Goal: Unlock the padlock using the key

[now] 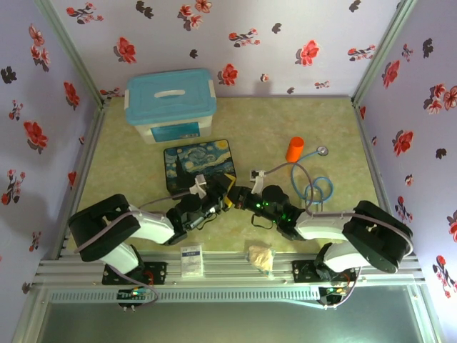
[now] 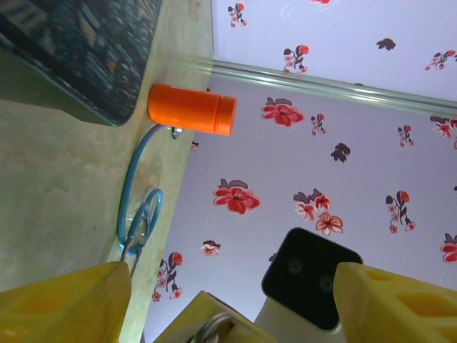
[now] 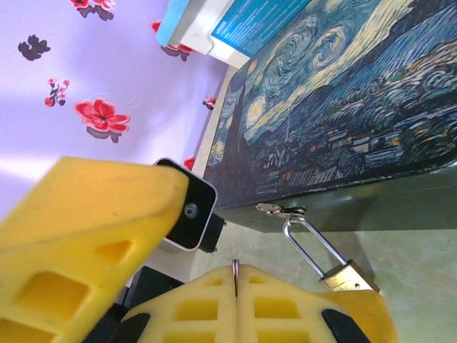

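From above, your left end effector [image 1: 216, 197] and right end effector [image 1: 244, 199] are close together at centre. Left wrist: it is released. Right wrist: it grasps the key [image 3: 235, 273]; the padlock [image 3: 345, 277] is lower right, beside the painted box [image 3: 343, 107].

The left black-and-white jointed arm [image 1: 146, 227] and the right black-and-white jointed arm [image 1: 332, 227] are bent inward, elbows held outward, so that the left gripper [image 1: 216, 194] and the right gripper [image 1: 243, 197] are set tip to tip. The left gripper's yellow foam fingers [image 2: 64, 304] are spread wide. The right gripper's yellow fingers [image 3: 193, 314] are pressed together, with a thin dark metal key [image 3: 235, 274] pinched in their seam.
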### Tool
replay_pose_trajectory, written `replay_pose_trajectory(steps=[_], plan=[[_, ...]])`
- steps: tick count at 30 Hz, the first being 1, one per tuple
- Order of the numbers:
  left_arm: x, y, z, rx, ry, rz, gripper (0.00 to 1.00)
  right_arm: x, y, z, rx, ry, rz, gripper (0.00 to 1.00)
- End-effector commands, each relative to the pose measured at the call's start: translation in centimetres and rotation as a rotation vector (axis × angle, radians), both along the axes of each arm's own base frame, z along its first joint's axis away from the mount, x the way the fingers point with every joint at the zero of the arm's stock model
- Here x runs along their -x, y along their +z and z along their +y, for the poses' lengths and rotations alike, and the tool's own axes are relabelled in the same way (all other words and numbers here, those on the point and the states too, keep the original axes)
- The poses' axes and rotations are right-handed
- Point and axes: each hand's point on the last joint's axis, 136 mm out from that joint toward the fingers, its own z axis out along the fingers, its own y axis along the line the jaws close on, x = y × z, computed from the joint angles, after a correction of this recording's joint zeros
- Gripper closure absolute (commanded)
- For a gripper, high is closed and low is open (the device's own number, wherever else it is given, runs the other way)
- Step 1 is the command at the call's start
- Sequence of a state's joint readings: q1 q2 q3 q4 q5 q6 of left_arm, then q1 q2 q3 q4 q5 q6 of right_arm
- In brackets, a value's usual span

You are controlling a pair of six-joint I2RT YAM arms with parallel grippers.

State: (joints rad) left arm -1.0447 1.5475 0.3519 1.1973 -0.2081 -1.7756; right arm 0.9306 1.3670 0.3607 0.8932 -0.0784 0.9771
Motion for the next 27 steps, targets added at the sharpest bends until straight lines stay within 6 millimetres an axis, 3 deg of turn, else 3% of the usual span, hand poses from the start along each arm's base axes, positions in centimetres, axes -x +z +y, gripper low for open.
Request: replay_pose_trajectory(steps=[1, 6, 11, 19, 27], plan=[[0.0, 0.6, 1.3, -0.005, 0.045, -0.022, 0.29, -0.3, 0.6, -0.3, 0.001, -0.031, -0.028, 1.00], [-0.5, 0.0, 2.3, -0.026, 0.084, -0.019, 0.33, -0.2, 0.3, -1.1, 0.039, -0.046, -0.029, 1.00], [-0.3, -0.2, 1.1, -0.051, 0.035, -0.040, 0.42, 0.2, 0.0, -1.0, 0.064, -0.027, -0.030, 1.00], [-0.6, -1.0, 1.6, -0.072, 0.056, -0.035, 0.52, 0.2, 0.2, -1.2, 0.061, -0.028, -0.033, 1.00], [-0.5, -1.7, 1.4, -0.080, 0.047, -0.028, 0.74, 0.3, -0.3, -1.2, 0.072, -0.021, -0.026, 1.00]])
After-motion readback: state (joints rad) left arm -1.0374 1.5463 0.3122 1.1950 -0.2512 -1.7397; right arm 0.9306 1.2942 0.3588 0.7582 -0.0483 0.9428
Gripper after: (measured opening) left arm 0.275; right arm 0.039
